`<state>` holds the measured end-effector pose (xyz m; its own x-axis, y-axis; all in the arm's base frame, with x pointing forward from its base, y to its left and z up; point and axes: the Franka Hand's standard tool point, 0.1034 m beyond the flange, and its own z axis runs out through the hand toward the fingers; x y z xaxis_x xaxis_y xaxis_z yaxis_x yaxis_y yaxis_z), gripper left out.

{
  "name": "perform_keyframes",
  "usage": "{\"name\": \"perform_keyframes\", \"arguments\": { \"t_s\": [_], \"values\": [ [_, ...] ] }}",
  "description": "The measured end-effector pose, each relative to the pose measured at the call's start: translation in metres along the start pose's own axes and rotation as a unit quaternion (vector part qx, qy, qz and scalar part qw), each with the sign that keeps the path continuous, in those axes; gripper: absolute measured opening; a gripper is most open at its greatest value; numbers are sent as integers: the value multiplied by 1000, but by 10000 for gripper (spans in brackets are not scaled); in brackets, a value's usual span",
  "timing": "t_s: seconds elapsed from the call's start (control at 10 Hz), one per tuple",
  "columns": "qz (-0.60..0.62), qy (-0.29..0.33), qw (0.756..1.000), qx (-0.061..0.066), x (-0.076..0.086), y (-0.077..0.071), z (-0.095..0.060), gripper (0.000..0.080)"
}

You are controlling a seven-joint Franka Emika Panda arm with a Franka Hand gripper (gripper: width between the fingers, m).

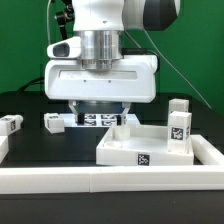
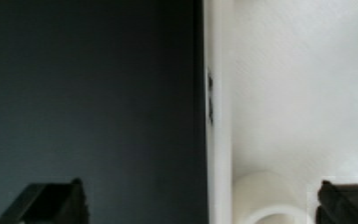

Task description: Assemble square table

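Behind the jaws rises a plain green backdrop (image 1: 20, 40), softly and evenly lit. Beneath the jaws spreads a matte black table (image 1: 25, 105), dark and dull under the same light. In front of the jaws, a long white border wall (image 1: 110, 182) runs along the table's edge.

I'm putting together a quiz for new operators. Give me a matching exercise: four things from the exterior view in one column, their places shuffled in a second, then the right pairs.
Things
1. square tabletop slab
2. marker board
3. leftmost leg
4. border wall

Places
A. along the front, nearest the camera
B. at the exterior view's far left
C. below the open tool, partly hidden
D. right of centre, just behind the front wall

Pairs: 1-D, 2-C, 3-B, 4-A
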<state>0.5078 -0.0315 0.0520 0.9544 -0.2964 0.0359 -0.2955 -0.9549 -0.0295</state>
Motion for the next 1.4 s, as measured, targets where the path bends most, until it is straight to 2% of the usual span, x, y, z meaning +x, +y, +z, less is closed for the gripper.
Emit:
{"name": "perform_keyframes", "arguments": {
  "t_s": [0.3,0.7,0.9,1.1,1.2,1.3,1.4],
  "values": [
    [-12,3,1000,-6,-5,-6,12,649],
    [-18,14,1000,-21,-7,1,29,649],
    [-17,10,1000,-23,-9,1,33,649],
    [-17,13,1000,-22,-5,-1,31,393],
    [-17,13,1000,-22,-5,-1,31,393],
    [-17,13,1000,-22,-5,-1,31,204],
    [-17,13,1000,-22,-5,-1,31,204]
  ]
}}
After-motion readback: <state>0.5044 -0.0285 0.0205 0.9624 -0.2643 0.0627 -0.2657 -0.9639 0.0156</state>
